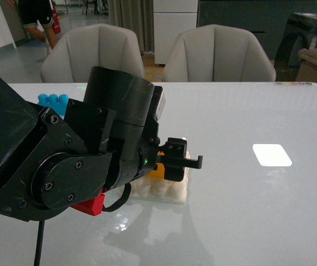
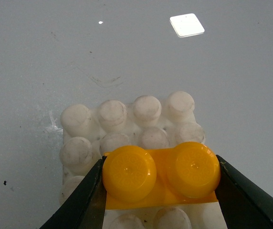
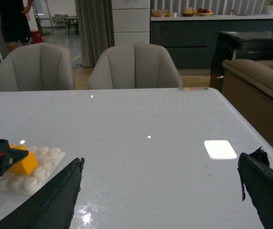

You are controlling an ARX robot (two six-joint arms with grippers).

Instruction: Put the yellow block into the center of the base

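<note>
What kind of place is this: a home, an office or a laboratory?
Probably a lounge or dining area of an office or home, not a laboratory: a glossy white table with upholstered chairs, a brown sofa beside it, and a dark counter carrying bowls.

No readable text or numbers, coloured marks [image 1: 294,83] at table [image 1: 247,221] edge illegible

Before me, inventory:
- Glossy white table [image 1: 247,221].
- Blue studded brick [image 1: 53,101], 10 o'clock, partly hidden.
- Red block [image 1: 90,205], 7 o'clock, partly hidden.
- Bright white square patch [image 1: 271,154], 3 o'clock.
- Grey chair [image 1: 92,52], 11 o'clock, beyond the far edge.
- Second grey chair [image 1: 216,52], 1 o'clock.
</note>
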